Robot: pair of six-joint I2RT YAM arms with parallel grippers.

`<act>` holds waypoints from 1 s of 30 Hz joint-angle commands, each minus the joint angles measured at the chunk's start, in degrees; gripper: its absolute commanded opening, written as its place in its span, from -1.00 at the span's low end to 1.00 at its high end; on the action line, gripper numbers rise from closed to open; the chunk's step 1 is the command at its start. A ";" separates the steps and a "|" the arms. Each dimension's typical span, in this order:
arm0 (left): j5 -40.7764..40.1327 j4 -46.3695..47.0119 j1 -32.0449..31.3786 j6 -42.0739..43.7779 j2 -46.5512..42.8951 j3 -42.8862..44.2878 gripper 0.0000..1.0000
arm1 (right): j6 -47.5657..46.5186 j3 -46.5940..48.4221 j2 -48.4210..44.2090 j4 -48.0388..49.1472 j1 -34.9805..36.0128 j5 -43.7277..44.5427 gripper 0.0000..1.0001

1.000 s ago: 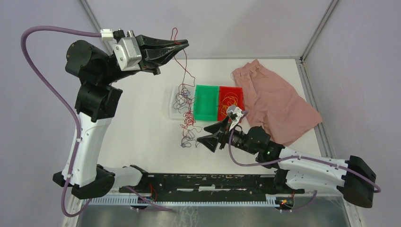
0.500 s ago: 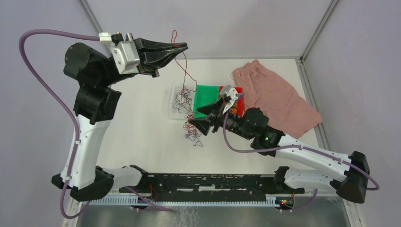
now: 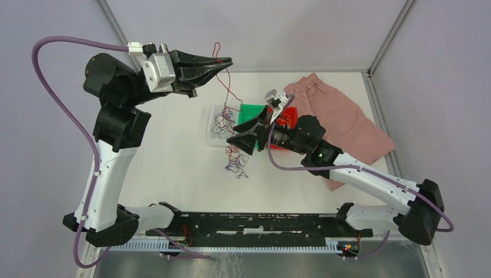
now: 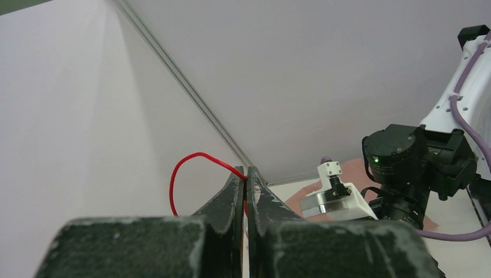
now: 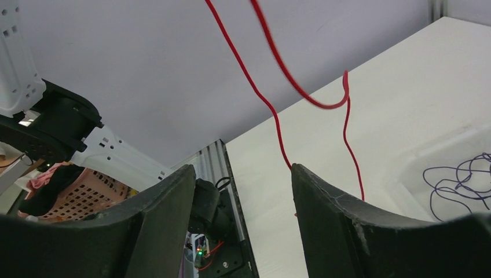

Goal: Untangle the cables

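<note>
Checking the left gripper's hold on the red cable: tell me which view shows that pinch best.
Left wrist: the red cable loops out at the shut tips of the left gripper. Top external shows the pinch small, with the strand trailing below. Right wrist shows only red strands hanging before the open right gripper.

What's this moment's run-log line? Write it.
left end effector: shut on red cable, held high | right end effector: open, near hanging strand | cables: tangled

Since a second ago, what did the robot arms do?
The right gripper swung farther out over the table, toward the green tray and the hanging red cable, jaws open. The left gripper stayed raised, shut on that cable.
</note>
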 commanded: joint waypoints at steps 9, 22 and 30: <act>1.09 2.15 -0.11 -1.78 -1.16 -0.18 -0.94 | 6.98 2.97 3.57 9.59 -2.83 -7.13 0.31; 0.35 2.86 -0.07 -1.04 -0.87 -0.36 -0.94 | 17.54 -1.37 10.96 23.48 -0.06 -10.09 -0.16; 0.12 3.42 -0.11 -1.13 0.26 1.42 -0.94 | 18.72 -7.94 15.69 28.41 3.40 -6.88 -0.27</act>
